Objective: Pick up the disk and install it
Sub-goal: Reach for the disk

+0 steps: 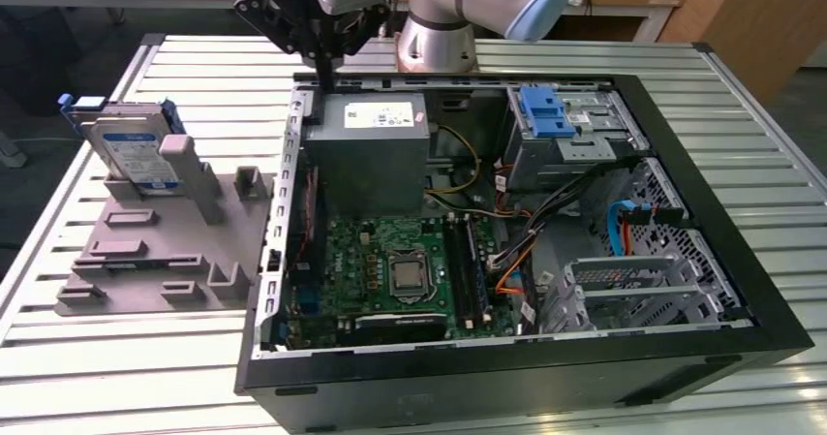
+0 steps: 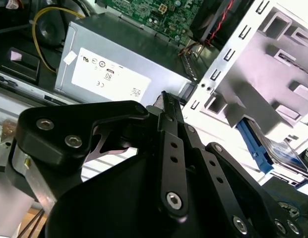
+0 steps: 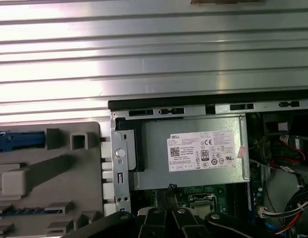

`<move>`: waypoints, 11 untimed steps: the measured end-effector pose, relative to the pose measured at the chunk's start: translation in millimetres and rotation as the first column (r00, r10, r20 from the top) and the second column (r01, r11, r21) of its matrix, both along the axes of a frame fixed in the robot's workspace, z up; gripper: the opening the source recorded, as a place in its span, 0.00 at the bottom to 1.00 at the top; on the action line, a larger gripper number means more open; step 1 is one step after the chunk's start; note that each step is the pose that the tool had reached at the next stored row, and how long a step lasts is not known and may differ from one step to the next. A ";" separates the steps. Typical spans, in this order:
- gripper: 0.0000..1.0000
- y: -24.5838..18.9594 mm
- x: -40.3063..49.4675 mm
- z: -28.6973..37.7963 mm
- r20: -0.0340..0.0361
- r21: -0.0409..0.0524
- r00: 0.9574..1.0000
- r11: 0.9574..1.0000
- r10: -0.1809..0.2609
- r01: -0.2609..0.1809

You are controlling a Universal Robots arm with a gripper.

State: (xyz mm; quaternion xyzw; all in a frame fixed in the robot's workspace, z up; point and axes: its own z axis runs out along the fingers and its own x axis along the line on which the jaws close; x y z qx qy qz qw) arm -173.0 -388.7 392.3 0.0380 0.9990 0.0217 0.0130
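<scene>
One disk stands on edge in a slot of the grey fixture. The fixture lies on the slatted table, at the exterior view's left of the open case. We see the gripper well apart from the disk, hanging over the case's rim just beside the power supply. Its fingers are pressed together with nothing between them. In the second wrist view we make out the disk's blue rail.

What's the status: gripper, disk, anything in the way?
Gripper shut, empty, above case wall by power supply. Disk upright in grey holder outside case, untouched. Nothing seen between them.
</scene>
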 end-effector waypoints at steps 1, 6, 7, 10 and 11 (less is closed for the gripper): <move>0.11 0.6 -1.8 0.0 0.000 0.000 1.000 1.000 0.000 0.000; 0.11 3.3 -9.0 -0.3 0.000 0.000 1.000 1.000 0.000 0.000; 0.11 3.8 -10.4 -0.3 0.000 0.000 1.000 1.000 0.000 0.000; 0.11 5.3 -14.3 -0.5 0.000 0.000 1.000 1.000 0.000 0.000; 0.11 5.8 -15.4 -0.5 0.000 0.000 1.000 1.000 0.000 0.000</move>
